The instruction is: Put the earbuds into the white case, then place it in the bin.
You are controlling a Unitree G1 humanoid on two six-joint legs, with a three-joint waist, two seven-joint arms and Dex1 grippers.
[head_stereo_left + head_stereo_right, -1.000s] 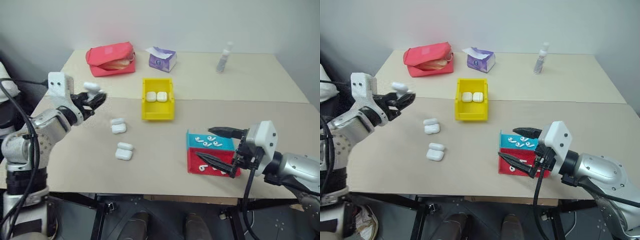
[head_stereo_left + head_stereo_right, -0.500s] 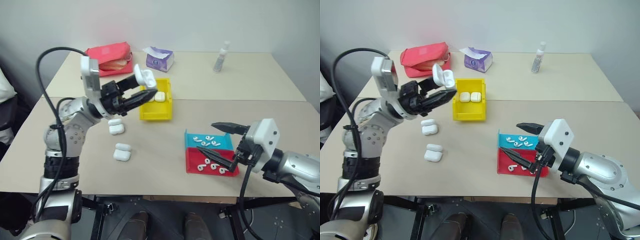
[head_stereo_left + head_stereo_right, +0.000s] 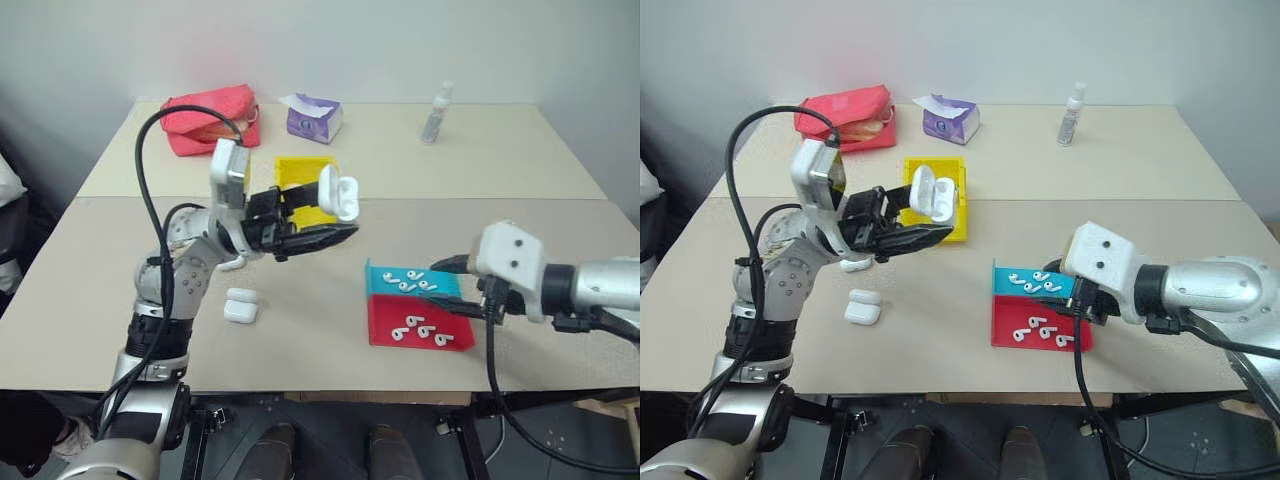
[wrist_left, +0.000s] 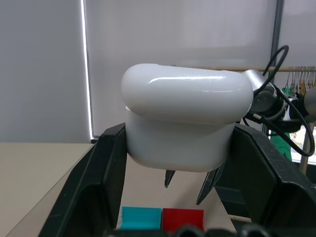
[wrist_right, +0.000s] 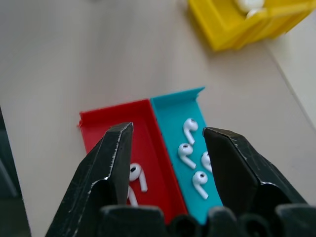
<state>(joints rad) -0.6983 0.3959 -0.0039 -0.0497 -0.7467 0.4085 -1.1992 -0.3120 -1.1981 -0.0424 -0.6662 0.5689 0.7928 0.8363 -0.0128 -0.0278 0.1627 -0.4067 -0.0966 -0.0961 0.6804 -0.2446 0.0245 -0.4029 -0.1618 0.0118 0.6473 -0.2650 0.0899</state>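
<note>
White case (image 3: 337, 192), lid open, clamped between left fingers (image 3: 322, 236); right fingers (image 5: 224, 163) parted, empty, above earbuds (image 5: 189, 150).

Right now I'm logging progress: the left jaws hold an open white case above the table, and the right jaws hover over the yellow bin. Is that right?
One thing is wrong: the right gripper hovers over the red tray and cyan tray holding the earbuds, not over the yellow bin, as the right wrist view shows. The left gripper does hold the open white case above the table.
</note>
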